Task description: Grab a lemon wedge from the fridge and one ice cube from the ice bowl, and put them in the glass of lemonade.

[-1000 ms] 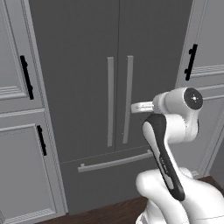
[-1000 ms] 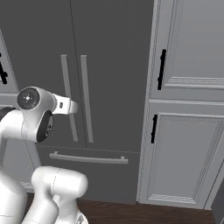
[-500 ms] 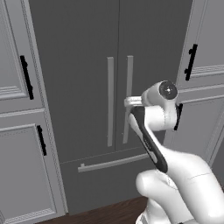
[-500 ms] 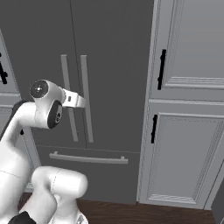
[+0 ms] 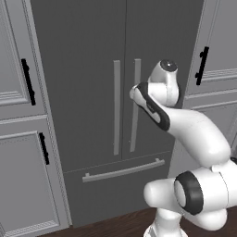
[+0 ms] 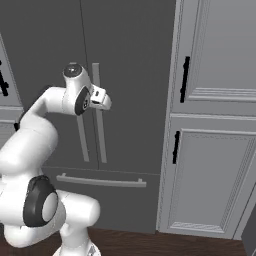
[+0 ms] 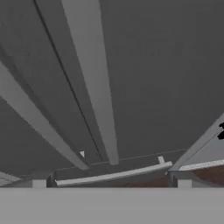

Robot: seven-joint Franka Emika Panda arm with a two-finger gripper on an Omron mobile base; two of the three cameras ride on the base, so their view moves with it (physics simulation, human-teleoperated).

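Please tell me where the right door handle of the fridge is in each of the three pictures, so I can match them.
Left base view: the right door handle stands at centre, its top partly behind the arm.
Right base view: it stands left of centre, partly behind the hand.
Hand view: it runs slanted from the top to lower centre.
Shared landmark: the drawer handle below.

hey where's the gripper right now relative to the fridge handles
In the right base view the open gripper hangs just in front of the closed fridge, at the upper part of its right door handle.
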